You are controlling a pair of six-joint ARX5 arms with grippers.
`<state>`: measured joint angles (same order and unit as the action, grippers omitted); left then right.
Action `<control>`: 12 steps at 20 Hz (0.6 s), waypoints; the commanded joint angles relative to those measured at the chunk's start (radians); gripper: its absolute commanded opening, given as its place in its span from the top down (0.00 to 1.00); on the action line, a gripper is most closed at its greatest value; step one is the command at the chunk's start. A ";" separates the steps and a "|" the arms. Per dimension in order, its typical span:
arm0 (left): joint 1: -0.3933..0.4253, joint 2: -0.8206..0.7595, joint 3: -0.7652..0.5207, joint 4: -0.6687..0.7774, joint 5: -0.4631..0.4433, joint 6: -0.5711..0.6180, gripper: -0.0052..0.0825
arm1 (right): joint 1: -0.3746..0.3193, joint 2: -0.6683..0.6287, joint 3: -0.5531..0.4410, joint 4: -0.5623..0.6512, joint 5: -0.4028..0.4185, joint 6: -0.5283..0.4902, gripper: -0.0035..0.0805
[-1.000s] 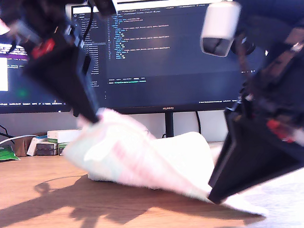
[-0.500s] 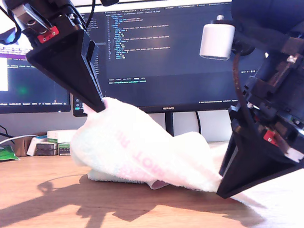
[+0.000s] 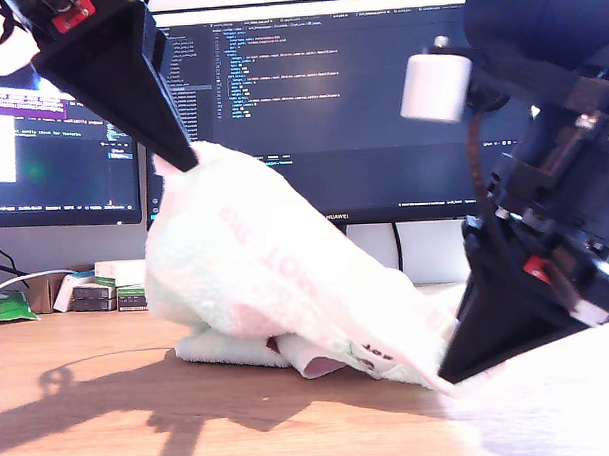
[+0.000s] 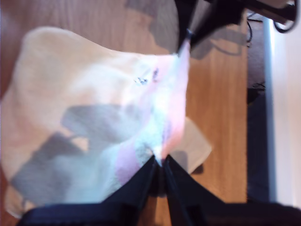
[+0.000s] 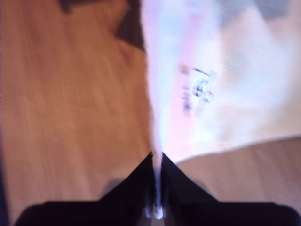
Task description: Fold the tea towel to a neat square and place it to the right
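The tea towel point(image 3: 256, 260), fluffy white with faint pink print, is stretched between my two grippers above the wooden desk point(image 3: 90, 396). My first gripper point(image 3: 187, 162) is raised at the exterior view's left and is shut on the towel's upper corner point(image 4: 159, 162). My second gripper point(image 3: 448, 376) sits low near the desk at the exterior view's right, shut on a lower towel edge point(image 5: 157, 157). In the first wrist view the towel point(image 4: 94, 94) spreads out below, with the second gripper point(image 4: 187, 35) at its far corner. The rest of the towel point(image 5: 225, 94) lies bunched on the desk.
Two lit monitors point(image 3: 320, 97) stand behind the towel, one on a stand point(image 3: 337, 249). Small boxes point(image 3: 116, 285) and a green packet point(image 3: 7, 303) sit at the back on the exterior view's left. A white cylinder point(image 3: 435, 83) is mounted on the second arm.
My first gripper has risen and drawn the towel's corner higher, so more cloth hangs off the desk. My second gripper has stayed low, shifting only slightly.
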<state>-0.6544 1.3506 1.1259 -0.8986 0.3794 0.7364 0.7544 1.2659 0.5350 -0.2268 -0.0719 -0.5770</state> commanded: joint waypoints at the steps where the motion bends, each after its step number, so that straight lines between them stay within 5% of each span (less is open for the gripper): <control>1: 0.000 0.002 0.008 0.000 0.008 -0.004 0.97 | 0.004 0.001 0.039 0.002 0.045 0.000 0.97; 8: 0.002 -0.016 0.034 -0.008 -0.126 -0.059 0.97 | 0.002 0.001 0.338 -0.250 0.226 -0.045 0.97; 12: 0.021 -0.025 0.106 0.064 -0.225 -0.056 0.97 | -0.012 0.001 0.551 -0.269 0.266 -0.086 0.97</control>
<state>-0.6415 1.3449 1.2072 -0.8555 0.1585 0.6830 0.7467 1.2663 1.0458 -0.5068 0.1925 -0.6571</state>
